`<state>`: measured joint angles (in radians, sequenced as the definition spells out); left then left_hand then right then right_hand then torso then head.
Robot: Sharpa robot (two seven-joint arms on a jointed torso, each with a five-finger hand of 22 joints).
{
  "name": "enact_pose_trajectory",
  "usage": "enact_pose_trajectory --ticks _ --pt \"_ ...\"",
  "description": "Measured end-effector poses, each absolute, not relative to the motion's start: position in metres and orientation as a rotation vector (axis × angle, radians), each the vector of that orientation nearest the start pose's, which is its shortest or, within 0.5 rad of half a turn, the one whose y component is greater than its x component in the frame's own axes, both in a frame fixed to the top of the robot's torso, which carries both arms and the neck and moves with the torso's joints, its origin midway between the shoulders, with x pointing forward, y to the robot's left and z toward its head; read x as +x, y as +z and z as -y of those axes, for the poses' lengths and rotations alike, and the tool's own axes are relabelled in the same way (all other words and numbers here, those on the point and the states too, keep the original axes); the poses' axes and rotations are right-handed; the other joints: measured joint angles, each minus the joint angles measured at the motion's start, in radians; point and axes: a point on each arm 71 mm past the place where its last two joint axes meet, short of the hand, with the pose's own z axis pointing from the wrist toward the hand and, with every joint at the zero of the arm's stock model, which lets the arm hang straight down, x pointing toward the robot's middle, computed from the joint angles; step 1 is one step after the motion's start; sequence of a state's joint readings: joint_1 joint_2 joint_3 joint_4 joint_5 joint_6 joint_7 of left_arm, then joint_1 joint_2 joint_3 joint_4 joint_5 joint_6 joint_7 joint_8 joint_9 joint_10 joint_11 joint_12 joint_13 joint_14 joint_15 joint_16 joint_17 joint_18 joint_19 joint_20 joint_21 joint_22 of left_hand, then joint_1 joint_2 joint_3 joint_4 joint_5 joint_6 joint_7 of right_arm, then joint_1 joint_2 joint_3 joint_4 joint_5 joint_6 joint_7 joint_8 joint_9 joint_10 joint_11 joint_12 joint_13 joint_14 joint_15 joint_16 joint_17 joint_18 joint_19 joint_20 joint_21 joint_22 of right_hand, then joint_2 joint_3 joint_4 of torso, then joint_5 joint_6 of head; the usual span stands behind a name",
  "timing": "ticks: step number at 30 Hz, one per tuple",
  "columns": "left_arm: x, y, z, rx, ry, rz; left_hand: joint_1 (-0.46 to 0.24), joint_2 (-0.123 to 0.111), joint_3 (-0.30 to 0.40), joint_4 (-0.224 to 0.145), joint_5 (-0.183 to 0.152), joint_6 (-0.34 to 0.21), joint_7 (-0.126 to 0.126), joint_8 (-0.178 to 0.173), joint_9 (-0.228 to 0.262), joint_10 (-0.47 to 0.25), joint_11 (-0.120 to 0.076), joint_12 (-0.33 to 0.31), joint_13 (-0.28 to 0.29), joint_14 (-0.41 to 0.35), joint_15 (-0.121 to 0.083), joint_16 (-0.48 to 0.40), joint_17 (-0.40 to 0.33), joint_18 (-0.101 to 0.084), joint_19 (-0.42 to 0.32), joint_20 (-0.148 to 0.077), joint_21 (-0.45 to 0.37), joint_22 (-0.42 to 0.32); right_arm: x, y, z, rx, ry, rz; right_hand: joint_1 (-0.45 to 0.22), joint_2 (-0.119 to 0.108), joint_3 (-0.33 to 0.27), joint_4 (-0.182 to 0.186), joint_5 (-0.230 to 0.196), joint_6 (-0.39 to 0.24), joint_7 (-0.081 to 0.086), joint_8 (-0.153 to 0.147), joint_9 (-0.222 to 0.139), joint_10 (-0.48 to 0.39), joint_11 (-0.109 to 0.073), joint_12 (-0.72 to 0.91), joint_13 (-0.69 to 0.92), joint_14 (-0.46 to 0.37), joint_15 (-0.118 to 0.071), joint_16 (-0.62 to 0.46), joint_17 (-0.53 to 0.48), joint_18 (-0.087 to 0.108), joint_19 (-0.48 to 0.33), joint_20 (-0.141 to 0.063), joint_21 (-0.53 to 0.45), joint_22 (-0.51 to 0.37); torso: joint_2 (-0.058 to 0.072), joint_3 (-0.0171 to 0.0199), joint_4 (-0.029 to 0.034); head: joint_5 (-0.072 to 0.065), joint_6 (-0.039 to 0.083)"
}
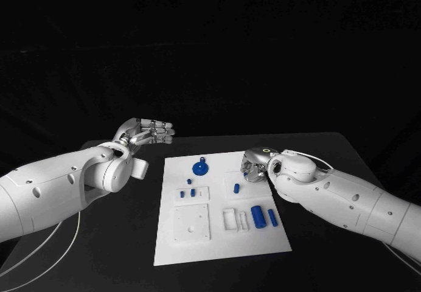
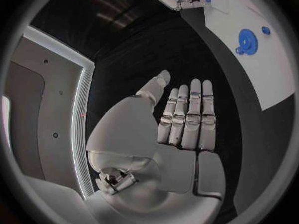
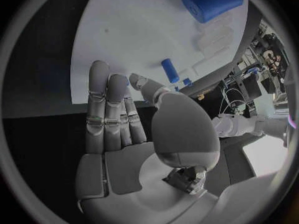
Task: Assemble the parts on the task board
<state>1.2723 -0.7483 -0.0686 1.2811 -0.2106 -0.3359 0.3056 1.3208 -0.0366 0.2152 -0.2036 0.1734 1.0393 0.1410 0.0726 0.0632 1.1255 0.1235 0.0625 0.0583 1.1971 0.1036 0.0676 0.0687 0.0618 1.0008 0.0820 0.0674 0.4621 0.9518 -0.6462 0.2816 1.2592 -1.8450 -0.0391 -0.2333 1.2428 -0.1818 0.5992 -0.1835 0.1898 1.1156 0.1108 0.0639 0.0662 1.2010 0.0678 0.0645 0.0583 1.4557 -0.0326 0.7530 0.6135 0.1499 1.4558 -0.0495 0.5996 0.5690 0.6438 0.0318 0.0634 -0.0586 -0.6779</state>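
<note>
The white task board (image 1: 219,207) lies in the middle of the black table. On it are a blue gear-shaped part (image 1: 201,168) at the far end, small blue pegs (image 1: 188,193) left of centre, another peg (image 1: 236,188), and a large blue cylinder (image 1: 258,216) with a thinner one (image 1: 273,217) beside it. My left hand (image 1: 149,132) hangs above the table off the board's far left corner, its fingers (image 2: 187,114) straight and holding nothing. My right hand (image 1: 254,164) hovers over the board's far right edge, fingers (image 3: 109,109) curled, also holding nothing. The right wrist view shows the large cylinder (image 3: 212,2) and a peg (image 3: 169,70).
White raised blocks (image 1: 235,218) and a square plate with holes (image 1: 191,222) sit on the board's near half. Black table (image 1: 131,243) runs along both sides of the board. The left wrist view shows the gear (image 2: 246,38) and the board's edge (image 2: 261,79).
</note>
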Motion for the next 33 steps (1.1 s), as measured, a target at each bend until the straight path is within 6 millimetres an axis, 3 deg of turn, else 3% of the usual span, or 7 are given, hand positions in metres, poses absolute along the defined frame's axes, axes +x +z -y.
enact_pose_trajectory --ticks 6,14,17,21,29,33 --pt "0.5417 -0.1667 -0.2344 -0.919 -1.293 -1.441 0.004 0.004 0.000 0.000 0.000 0.000 0.000 0.000 0.000 0.000 0.000 0.000 0.000 0.000 0.000 0.000 0.000 0.000 0.000 0.000 0.000 -0.008 0.5227 -0.2396 0.1925 -0.230 0.316 -1.815 0.010 0.010 0.010 0.004 -0.028 0.024 -0.006 0.000 0.000 0.029 -0.007 0.000 -0.001 0.000 0.000 0.004 0.001 -0.003 0.000 0.000 -0.005 0.012 0.000 -0.0003 0.0003 0.000 -0.001" --pt "0.5416 -0.1669 -0.2338 -0.921 -1.297 -1.446 0.004 0.004 0.000 0.000 0.000 0.000 0.000 0.000 0.000 0.000 0.000 0.000 0.000 0.000 0.000 0.000 0.000 0.000 0.000 0.000 0.000 -0.010 0.5244 -0.2405 0.1911 -0.237 0.306 -1.814 0.010 0.028 0.021 0.001 -0.035 0.052 -0.006 0.000 -0.001 0.052 -0.013 0.000 0.000 -0.002 -0.002 0.004 0.003 -0.004 -0.001 -0.001 -0.005 0.030 0.000 -0.0004 0.0005 0.000 -0.002" --pt "0.5416 -0.1670 -0.2337 -0.921 -1.298 -1.447 0.000 0.008 0.000 0.000 0.000 0.000 0.000 0.000 0.000 0.000 0.000 0.000 0.000 0.000 0.000 0.000 0.000 0.000 0.000 0.000 0.004 -0.012 0.5251 -0.2410 0.1905 -0.239 0.301 -1.809 0.026 0.055 0.029 -0.007 -0.077 0.079 -0.012 0.000 0.000 0.081 -0.020 -0.003 0.000 -0.007 -0.007 0.004 0.005 -0.006 0.000 -0.008 -0.005 0.044 0.000 -0.0003 0.0005 0.000 -0.003" --pt "0.5417 -0.1671 -0.2336 -0.922 -1.299 -1.449 0.000 0.008 0.000 0.000 0.000 0.000 0.000 0.000 0.000 0.000 0.000 0.000 0.000 0.000 0.000 0.000 0.000 0.000 0.000 0.000 0.004 -0.012 0.5255 -0.2419 0.1895 -0.241 0.294 -1.798 0.028 0.068 0.055 -0.022 -0.114 0.108 -0.022 -0.003 0.003 0.115 -0.028 -0.008 0.000 -0.003 -0.011 0.004 0.006 -0.014 -0.005 -0.017 0.007 0.064 0.000 -0.0001 0.0005 0.001 -0.004" --pt "0.5422 -0.1674 -0.2345 -0.923 -1.298 -1.450 0.000 0.008 0.000 0.000 0.000 0.000 0.000 0.000 0.000 0.000 0.000 0.000 0.000 0.000 0.000 0.000 0.000 0.000 0.000 0.000 0.004 -0.014 0.5245 -0.2435 0.1872 -0.246 0.283 -1.773 0.025 0.070 0.084 -0.043 -0.097 0.131 -0.028 -0.005 0.009 0.129 -0.025 -0.009 0.006 -0.003 -0.018 0.007 0.010 -0.034 -0.016 -0.028 0.024 0.111 0.000 0.0004 -0.0001 0.001 -0.007" --pt "0.5426 -0.1675 -0.2351 -0.924 -1.296 -1.450 0.004 0.012 0.000 0.000 0.000 0.000 0.000 0.000 0.000 0.000 0.000 0.000 0.000 0.000 0.000 0.000 0.000 0.000 0.000 0.000 0.004 -0.016 0.5230 -0.2439 0.1868 -0.246 0.282 -1.760 0.025 0.070 0.093 -0.043 -0.097 0.138 -0.027 -0.005 0.009 0.131 -0.024 -0.012 0.002 -0.004 -0.024 0.007 0.012 -0.034 -0.018 -0.029 0.024 0.136 0.000 0.0004 -0.0001 0.002 -0.007"
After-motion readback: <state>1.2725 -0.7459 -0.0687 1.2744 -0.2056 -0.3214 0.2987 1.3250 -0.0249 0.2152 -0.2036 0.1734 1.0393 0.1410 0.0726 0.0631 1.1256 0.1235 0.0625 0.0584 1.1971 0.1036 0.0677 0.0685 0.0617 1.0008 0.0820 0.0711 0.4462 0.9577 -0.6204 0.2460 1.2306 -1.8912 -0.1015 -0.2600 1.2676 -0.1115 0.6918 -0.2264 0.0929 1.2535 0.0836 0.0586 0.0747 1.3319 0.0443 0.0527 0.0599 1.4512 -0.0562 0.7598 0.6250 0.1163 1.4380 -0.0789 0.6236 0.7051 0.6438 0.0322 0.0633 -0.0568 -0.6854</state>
